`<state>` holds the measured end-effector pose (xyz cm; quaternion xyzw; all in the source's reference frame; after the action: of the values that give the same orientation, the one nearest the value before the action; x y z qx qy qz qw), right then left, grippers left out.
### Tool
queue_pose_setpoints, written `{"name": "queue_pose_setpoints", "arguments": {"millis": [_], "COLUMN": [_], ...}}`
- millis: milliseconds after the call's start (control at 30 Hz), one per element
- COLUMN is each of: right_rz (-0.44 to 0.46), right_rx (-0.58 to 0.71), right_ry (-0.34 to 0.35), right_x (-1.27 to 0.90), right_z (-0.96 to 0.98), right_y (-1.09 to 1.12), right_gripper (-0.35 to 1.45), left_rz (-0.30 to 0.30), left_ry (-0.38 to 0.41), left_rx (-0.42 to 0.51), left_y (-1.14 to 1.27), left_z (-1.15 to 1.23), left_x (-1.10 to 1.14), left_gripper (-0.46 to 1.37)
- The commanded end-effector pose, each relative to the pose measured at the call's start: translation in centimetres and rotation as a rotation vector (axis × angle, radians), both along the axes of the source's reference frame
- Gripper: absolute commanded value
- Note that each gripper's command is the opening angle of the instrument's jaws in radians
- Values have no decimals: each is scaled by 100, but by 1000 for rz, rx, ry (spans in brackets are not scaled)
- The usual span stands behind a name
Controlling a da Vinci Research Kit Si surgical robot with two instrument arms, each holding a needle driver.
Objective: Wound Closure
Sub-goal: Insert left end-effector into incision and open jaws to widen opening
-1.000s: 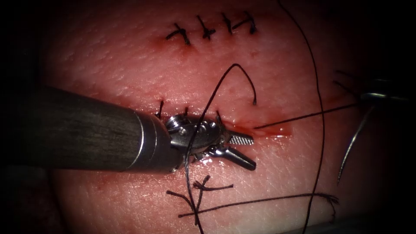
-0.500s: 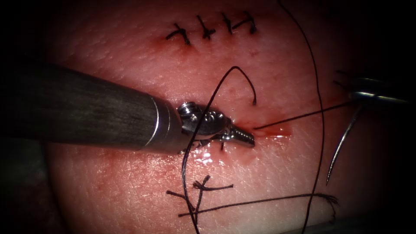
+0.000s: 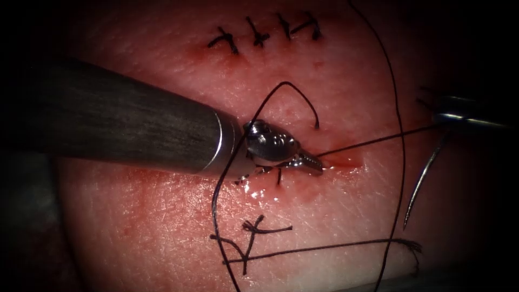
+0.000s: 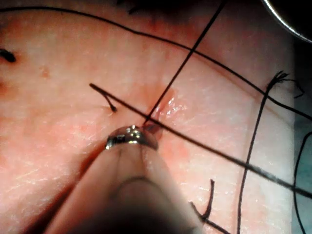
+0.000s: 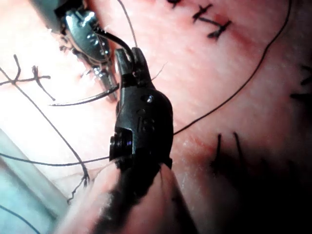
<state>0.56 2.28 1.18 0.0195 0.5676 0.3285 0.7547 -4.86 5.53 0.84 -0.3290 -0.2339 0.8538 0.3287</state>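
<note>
At three o'clock of the cut, well off the tissue: right pincer clamped on the needle near its blunt end, curve hanging free toward seven o'clock. At centre: left pincer together, tip at the cut where taut thread emerges; cannot tell whether it grips that thread.
</note>
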Motion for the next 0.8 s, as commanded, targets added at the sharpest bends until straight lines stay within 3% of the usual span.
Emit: {"name": "queue_pose_setpoints", "arguments": {"millis": [33, 367, 800], "right_rz": [-2, -19, -23], "right_rx": [0, -3, -11], "right_ry": [-1, -3, 1], "right_x": [2, 13, 20], "right_z": [1, 8, 12], "right_y": [-1, -9, -16], "right_gripper": [-35, -35, -35], "left_rz": [4, -25, 164], "left_ry": [19, 97, 354], "left_rx": [-3, -99, -281], "left_y": [1, 17, 14], "left_z": [5, 22, 38], "left_x": [1, 3, 3], "left_gripper": [-35, -35, -35]}}
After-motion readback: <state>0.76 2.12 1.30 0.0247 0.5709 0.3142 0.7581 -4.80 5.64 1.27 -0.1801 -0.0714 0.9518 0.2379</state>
